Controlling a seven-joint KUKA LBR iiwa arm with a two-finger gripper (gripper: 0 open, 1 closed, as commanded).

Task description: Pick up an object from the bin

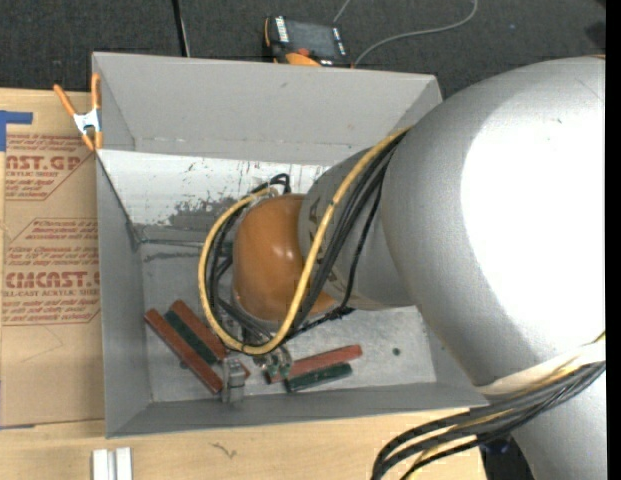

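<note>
Bright, even light falls from above. The arm point(510, 218) glares almost white along its rounded top, the orange cover point(265, 253) carries a soft sheen, and the bin point(290, 103) floor beneath them is pale and well lit.

In the bin point(270, 108), the arm's gripper point(255, 371) sits by the near wall, between a slanting pair of sticks point(185, 346) at view left and a second pair of sticks point(320, 363) just right.
</note>
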